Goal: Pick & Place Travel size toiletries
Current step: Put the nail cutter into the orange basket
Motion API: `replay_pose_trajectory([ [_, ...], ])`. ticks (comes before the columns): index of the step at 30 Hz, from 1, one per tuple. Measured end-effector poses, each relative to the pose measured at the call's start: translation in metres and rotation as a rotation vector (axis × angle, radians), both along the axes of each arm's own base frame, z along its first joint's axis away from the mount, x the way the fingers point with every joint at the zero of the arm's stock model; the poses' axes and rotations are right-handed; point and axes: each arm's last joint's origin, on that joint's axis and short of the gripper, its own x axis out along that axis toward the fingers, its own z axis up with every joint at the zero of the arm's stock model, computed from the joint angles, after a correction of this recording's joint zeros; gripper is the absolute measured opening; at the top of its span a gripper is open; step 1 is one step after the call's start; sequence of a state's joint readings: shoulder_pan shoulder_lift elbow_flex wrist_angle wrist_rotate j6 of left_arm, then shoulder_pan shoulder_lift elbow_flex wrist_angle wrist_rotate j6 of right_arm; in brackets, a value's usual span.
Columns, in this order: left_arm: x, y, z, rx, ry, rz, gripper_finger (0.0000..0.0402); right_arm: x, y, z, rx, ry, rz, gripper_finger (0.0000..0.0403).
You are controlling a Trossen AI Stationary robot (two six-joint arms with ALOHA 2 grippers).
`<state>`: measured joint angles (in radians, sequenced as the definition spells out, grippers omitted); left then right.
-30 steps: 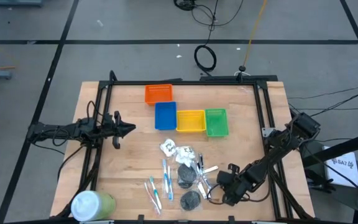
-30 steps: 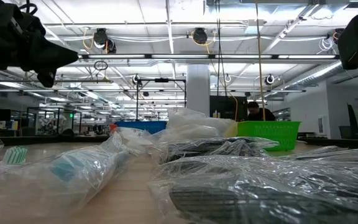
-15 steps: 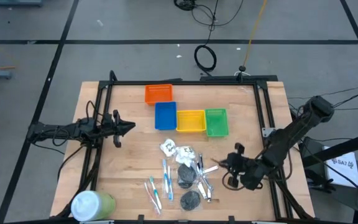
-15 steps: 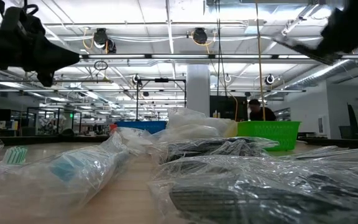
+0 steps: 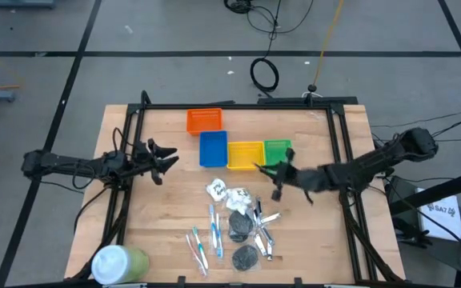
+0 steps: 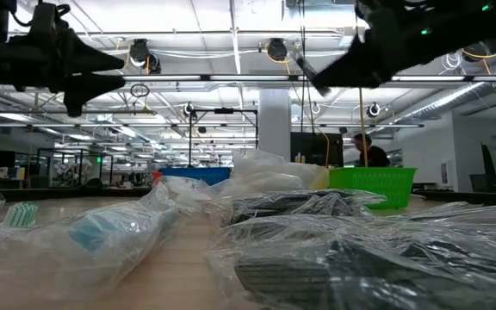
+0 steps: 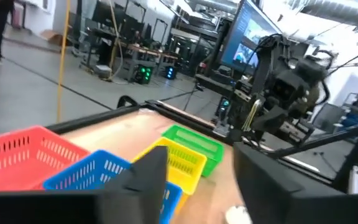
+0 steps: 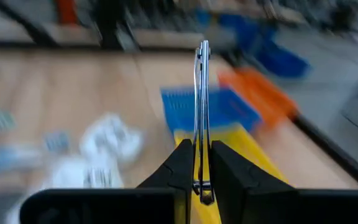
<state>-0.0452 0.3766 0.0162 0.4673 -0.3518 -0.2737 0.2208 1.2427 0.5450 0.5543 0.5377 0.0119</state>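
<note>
Pale wood planks make up the table [image 5: 166, 208], framed by dark rails and standing on a grey floor crossed with dark lines, where a coiled black cable [image 5: 264, 74] lies beyond the far edge. Four trays sit toward the back: orange tray [image 5: 204, 121], blue tray [image 5: 213, 149], yellow tray [image 5: 246, 155] and green tray [image 5: 278, 156]. The right gripper [image 5: 277, 178] hangs over the table just in front of the green and yellow trays, its fingers pinched shut on a short silvery stick [image 8: 202, 112] that stands up between them. The left gripper [image 5: 166, 158] hovers near the table's left side, beside the blue tray, its jaws parted and holding nothing. The remaining toiletries lie clustered in the front middle: white wrinkly packets [image 5: 224, 192], toothbrushes [image 5: 202, 240], dark grey discs [image 5: 244, 256] and more silvery sticks [image 5: 262, 228]. A large green cylinder [image 5: 121, 262] lies at the front left corner. From table height, a wide workshop shows behind, with ceiling lights, pipes, a pillar and a person [image 6: 367, 155] standing far off.
</note>
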Motion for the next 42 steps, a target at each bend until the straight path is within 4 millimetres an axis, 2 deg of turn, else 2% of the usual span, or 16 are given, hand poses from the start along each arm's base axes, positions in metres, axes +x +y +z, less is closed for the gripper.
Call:
replay_pose_trajectory([
  [3,0.008,0.0,0.003,0.041,-0.015,0.021,0.0246,0.003,-0.023,0.001,0.003,-0.164,0.081,0.0028],
  [6,0.017,0.0,0.006,0.06,-0.014,0.019,0.0263,0.008,-0.04,-0.003,-0.005,-0.195,0.105,0.0028],
  [9,0.032,-0.001,0.01,0.079,0.049,0.016,0.0262,0.014,-0.05,-0.008,-0.003,-0.226,0.135,0.0028],
  [13,0.063,-0.004,0.022,0.173,0.136,-0.024,0.0248,0.021,-0.056,-0.017,-0.001,-0.25,0.147,0.0028],
  [17,0.093,-0.004,0.041,0.317,0.18,-0.011,0.0236,0.023,-0.057,-0.02,-0.019,-0.27,0.146,0.0028],
  [20,0.115,-0.001,0.053,0.357,0.176,-0.024,0.0233,0.024,-0.056,-0.017,-0.027,-0.314,0.17,0.0028],
  [27,0.167,0.009,0.062,0.414,0.187,-0.173,0.0232,0.032,-0.05,-0.006,-0.036,-0.352,0.255,0.0028],
  [33,0.21,0.01,0.066,0.426,0.159,-0.314,0.0232,0.033,-0.048,-0.008,-0.022,-0.325,0.269,0.0028],
  [37,0.227,0.011,0.065,0.448,0.172,-0.319,0.0232,0.034,-0.043,-0.009,-0.025,-0.318,0.291,0.0028],
  [42,0.23,0.013,0.067,0.453,0.155,-0.359,0.0232,0.034,-0.04,-0.008,-0.042,-0.317,0.301,0.0028],
])
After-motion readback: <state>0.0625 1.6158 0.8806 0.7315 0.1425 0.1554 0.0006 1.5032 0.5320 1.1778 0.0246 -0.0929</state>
